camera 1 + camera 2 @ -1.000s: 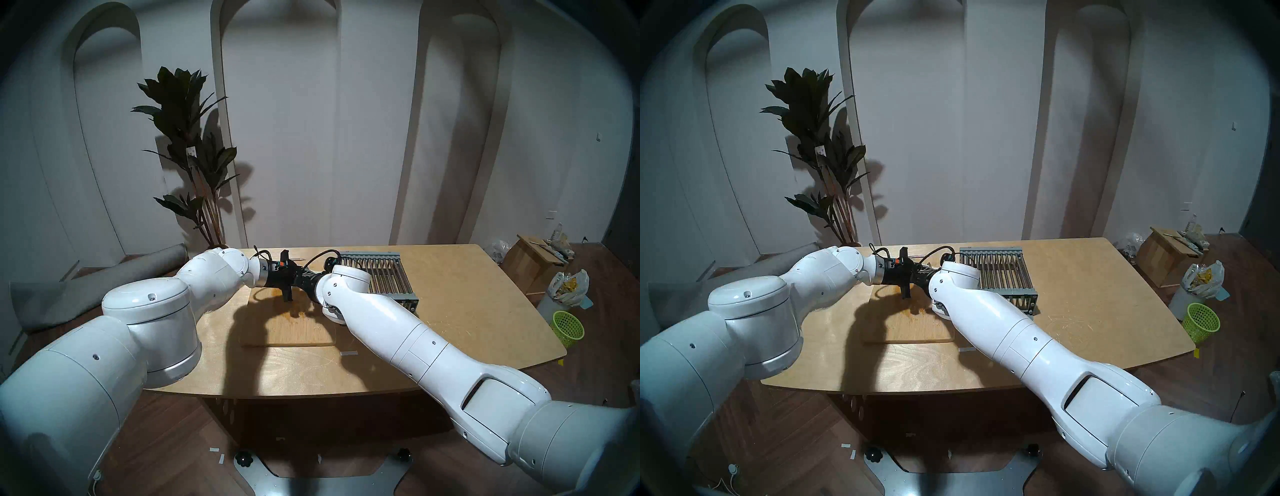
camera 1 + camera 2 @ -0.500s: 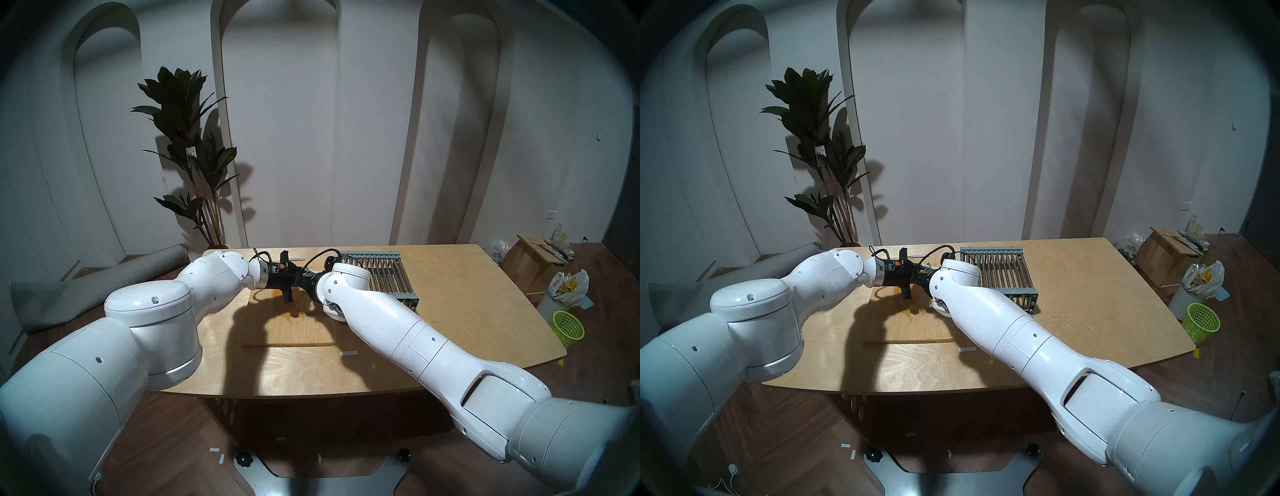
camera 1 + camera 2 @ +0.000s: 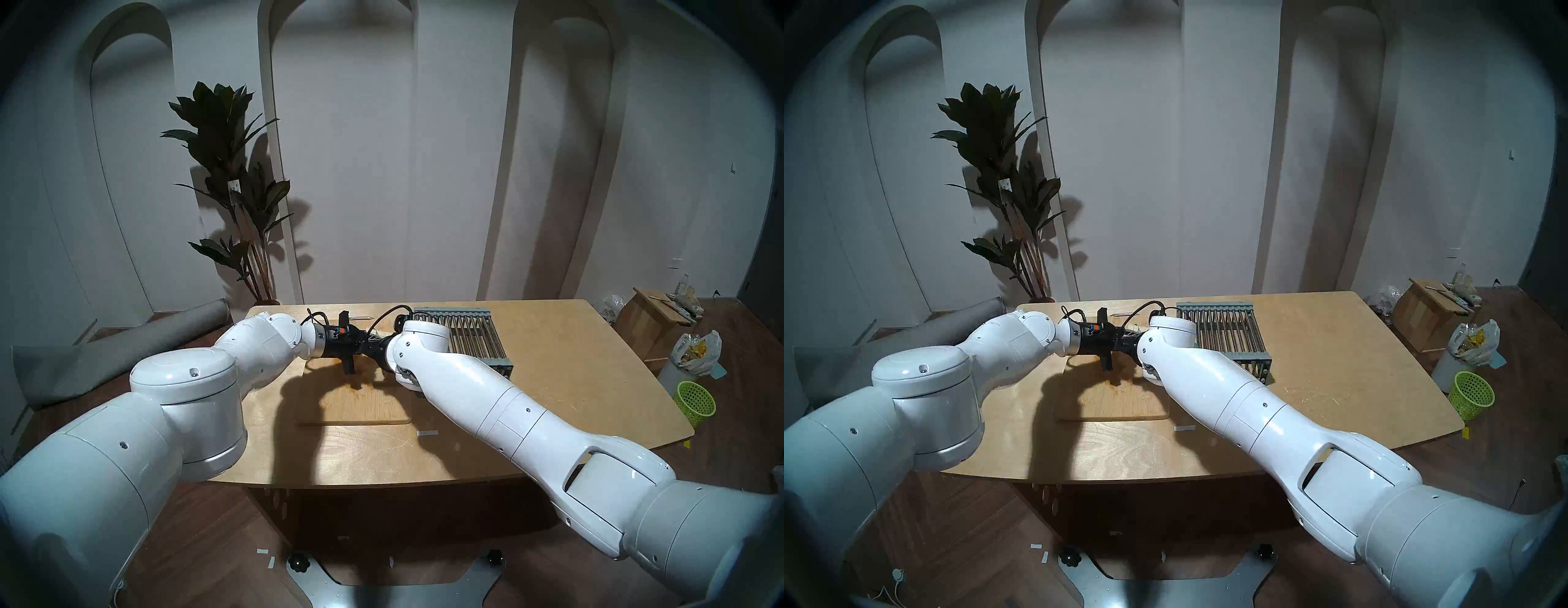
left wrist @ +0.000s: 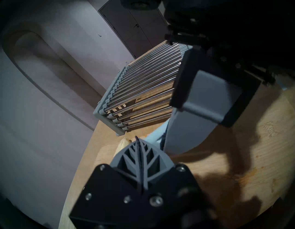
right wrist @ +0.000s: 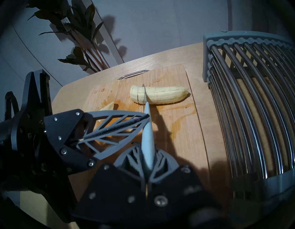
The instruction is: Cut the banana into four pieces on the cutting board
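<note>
Pale walls with arched recesses back a light wooden table (image 3: 551,382); a dark-leaved potted plant (image 3: 229,170) stands beyond its far left corner.

The large rectangular light-brown bamboo cutting board (image 5: 188,128) lies on the table, metal handle at its far edge. A grey slatted metal rack (image 3: 471,335) stands just beside the board's right edge.

Head views: both arms meet over the far half of the board and hide the fruit. Near half of the board is bare.

Right wrist view: the peeled pale cream-yellow banana (image 5: 162,95) lies crosswise at the far end of the board, its right tip near the right edge. The right gripper (image 5: 147,157) is clamped on the handle of a pale-handled knife (image 5: 147,128); the blade sits in the banana close to its left end, with one cut line visible further left. The left gripper (image 5: 135,120) has its fingers pressed together with nothing between them, tips touching the knife handle from the left.

Left wrist view: the fingers (image 4: 138,159) meet at a point; a banana end (image 4: 122,144) shows just beyond.
</note>
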You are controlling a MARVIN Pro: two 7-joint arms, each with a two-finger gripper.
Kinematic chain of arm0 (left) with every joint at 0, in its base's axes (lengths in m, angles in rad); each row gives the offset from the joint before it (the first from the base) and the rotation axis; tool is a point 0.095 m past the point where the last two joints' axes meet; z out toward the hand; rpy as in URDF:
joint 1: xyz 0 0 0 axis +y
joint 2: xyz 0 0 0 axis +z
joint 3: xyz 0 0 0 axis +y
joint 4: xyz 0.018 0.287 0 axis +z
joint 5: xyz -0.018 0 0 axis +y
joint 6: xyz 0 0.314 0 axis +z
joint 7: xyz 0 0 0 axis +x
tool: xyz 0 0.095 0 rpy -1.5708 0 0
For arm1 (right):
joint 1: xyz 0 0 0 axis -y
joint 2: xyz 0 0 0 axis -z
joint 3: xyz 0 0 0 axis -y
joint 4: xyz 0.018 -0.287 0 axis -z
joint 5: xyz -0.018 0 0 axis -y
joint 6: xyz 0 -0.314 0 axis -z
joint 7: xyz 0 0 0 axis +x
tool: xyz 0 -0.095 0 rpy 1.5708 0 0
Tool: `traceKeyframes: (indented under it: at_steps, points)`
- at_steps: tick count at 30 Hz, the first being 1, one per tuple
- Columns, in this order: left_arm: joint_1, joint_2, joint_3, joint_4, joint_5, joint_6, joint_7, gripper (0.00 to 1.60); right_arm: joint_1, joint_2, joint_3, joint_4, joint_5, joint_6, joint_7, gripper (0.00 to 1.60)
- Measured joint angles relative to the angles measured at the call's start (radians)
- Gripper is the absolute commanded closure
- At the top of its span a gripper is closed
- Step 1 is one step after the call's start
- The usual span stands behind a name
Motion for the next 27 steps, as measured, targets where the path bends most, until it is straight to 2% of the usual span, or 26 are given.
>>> traceKeyframes:
  at_steps: [9,18,27]
  points:
    - [0.055,0.003,0.036,0.011,0.027,0.014,-0.014,1.6,0.014,0.0,-0.011,0.015,0.0,0.022,0.003,1.6]
    - [0.054,0.004,0.037,0.009,0.023,0.015,-0.011,1.6,0.027,0.0,-0.019,0.028,0.004,0.039,0.012,1.6]
    - [0.057,0.024,-0.024,0.009,-0.032,0.049,0.002,1.6,0.036,0.001,-0.027,0.037,0.005,0.051,0.018,1.6]
